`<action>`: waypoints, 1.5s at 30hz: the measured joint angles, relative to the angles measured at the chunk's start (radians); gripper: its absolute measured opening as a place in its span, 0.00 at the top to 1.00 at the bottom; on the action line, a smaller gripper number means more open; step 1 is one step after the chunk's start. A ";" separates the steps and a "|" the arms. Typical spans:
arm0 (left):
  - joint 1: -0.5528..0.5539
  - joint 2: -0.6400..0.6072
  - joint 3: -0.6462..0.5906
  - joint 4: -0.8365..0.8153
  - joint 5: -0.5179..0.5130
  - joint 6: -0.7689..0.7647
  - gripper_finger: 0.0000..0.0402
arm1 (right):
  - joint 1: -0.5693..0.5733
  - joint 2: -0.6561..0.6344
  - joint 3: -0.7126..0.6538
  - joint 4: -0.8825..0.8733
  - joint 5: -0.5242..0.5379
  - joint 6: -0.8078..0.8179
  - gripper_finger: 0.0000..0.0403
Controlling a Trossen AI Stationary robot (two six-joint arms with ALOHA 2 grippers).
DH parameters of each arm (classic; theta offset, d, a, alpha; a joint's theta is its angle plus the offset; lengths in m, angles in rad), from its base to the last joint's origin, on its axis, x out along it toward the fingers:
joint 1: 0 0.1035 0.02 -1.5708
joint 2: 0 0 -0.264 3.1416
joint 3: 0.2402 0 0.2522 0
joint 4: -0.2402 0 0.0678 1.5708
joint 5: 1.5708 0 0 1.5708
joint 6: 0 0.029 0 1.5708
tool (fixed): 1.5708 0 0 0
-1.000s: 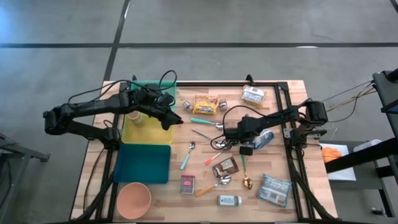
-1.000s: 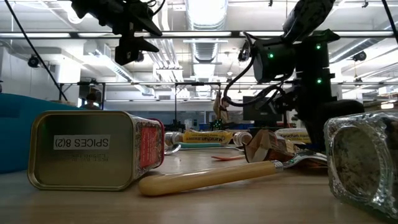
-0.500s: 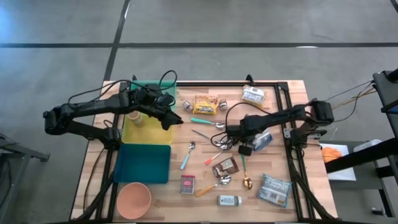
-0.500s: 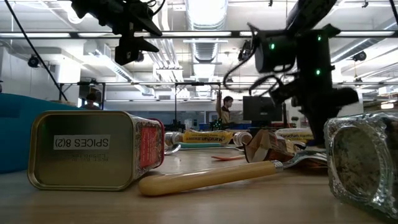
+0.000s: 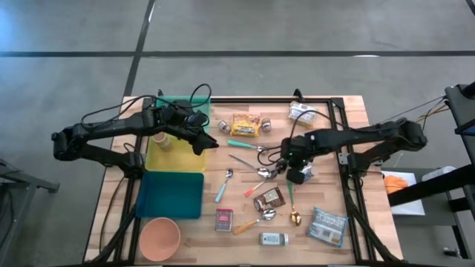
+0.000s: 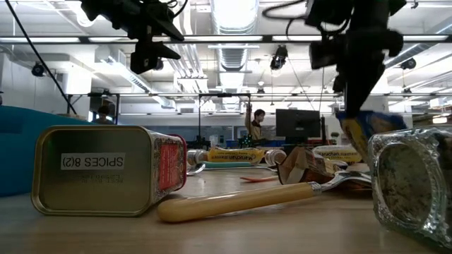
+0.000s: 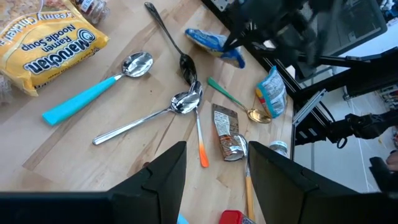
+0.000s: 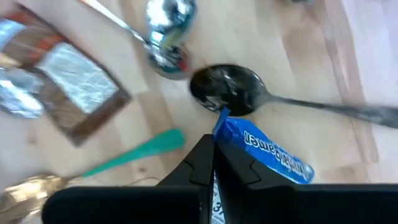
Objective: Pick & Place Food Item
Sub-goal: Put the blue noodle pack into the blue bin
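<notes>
Robotics lab / open-plan workshop: polished concrete floor (image 5: pixel 297 30), exposed ceiling w/ strip lights (image 6: pixel 233 14) & ducts, monitor (image 6: pixel 296 123) on far desks, person (image 6: pixel 257 123) in bkgd.

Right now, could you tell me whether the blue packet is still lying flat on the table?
No: in the right wrist view the blue packet hangs pinched in the right tool, lifted above the spoons.

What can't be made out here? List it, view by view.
- High view: the blue packet is mostly hidden under the right gripper; its print is too small.
- Low view: the glass jar is cut off by the edge.
- Right wrist view: the packet's label is partly hidden by the fingers.
</notes>
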 joint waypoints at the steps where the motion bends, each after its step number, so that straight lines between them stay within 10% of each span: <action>1: 0.000 0.000 0.000 0.001 0.000 0.000 0.56 | 0.000 -0.016 0.000 0.009 -0.018 -0.004 0.98; 33: -0.159 0.002 -0.001 0.313 -0.075 0.214 0.55 | 0.000 -0.170 0.004 0.423 -0.348 0.029 0.98; 45: -0.211 0.088 0.000 0.508 -0.071 0.210 0.24 | 0.000 -0.170 0.064 0.584 -0.375 0.053 0.98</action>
